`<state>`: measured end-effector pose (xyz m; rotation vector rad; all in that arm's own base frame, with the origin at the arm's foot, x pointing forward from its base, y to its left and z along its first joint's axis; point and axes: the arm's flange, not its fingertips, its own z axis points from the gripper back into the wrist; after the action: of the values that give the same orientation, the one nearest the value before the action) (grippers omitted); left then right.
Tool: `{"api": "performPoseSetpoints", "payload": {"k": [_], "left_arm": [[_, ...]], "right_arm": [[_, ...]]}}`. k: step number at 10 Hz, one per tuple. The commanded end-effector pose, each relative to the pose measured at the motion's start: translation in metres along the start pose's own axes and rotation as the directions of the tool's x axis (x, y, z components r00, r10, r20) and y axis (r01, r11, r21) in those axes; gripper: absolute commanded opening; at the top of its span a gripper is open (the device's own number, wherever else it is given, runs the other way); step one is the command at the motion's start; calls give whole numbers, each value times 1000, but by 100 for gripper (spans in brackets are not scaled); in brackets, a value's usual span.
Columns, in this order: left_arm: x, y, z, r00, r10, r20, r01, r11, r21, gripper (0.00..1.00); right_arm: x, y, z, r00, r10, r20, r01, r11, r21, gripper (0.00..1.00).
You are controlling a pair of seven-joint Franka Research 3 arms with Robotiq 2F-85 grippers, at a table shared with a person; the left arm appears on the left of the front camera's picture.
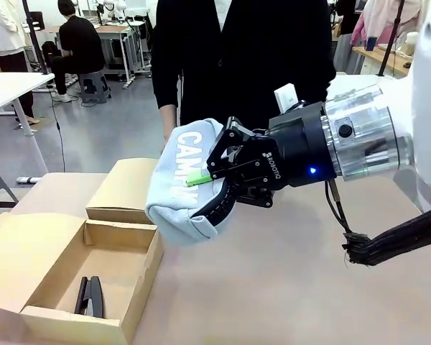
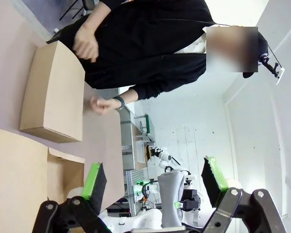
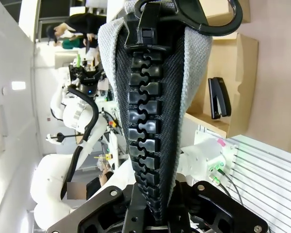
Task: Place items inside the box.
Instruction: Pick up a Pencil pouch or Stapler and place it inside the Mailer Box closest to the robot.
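Right hand (image 1: 201,180), clamped on the grey "CAMPUS" case (image 1: 174,208), holds it above the bench (image 1: 287,287), just right of the box (image 1: 145,259), long axis near upright. The stapler (image 1: 90,296) lies inside. Left hand (image 2: 154,180): spread, holding nothing.

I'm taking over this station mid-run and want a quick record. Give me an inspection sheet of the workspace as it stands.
Surface: pale table bearing an open cardboard box.
Job's things: black stapler lies in the box; grey "CAMPUS" case is held to the box's right, not yet inside.
Clutter: a second, closed cardboard box behind the open one.
Grippers: right gripper shut on the case's zip edge; left gripper open, nothing between its fingers.
Cables: black sleeved bundle hangs under the right arm, above the table.
Surroundings: person in black stands at the far side; white table beyond.
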<state>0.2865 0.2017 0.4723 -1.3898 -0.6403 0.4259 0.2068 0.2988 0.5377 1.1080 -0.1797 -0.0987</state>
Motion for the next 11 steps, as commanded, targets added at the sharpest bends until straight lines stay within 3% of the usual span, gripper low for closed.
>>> {"api": "performPoseSetpoints", "payload": {"k": [1,6,8,11], "left_arm": [[-5,0,-2,1000,-15,8,16,1000,-20,100],[-5,0,-2,1000,-15,8,16,1000,-20,100],[-5,0,-2,1000,-15,8,16,1000,-20,100],[-5,0,-2,1000,-15,8,16,1000,-20,100]], "right_arm": [[-13,-18,17,1000,-25,0,25,1000,-17,5],[-10,-16,0,999,-36,6,36,999,-35,5],[-16,1,-55,990,-79,120,89,992,-85,5],[-28,10,-151,987,-95,133,116,980,-164,5]]}}
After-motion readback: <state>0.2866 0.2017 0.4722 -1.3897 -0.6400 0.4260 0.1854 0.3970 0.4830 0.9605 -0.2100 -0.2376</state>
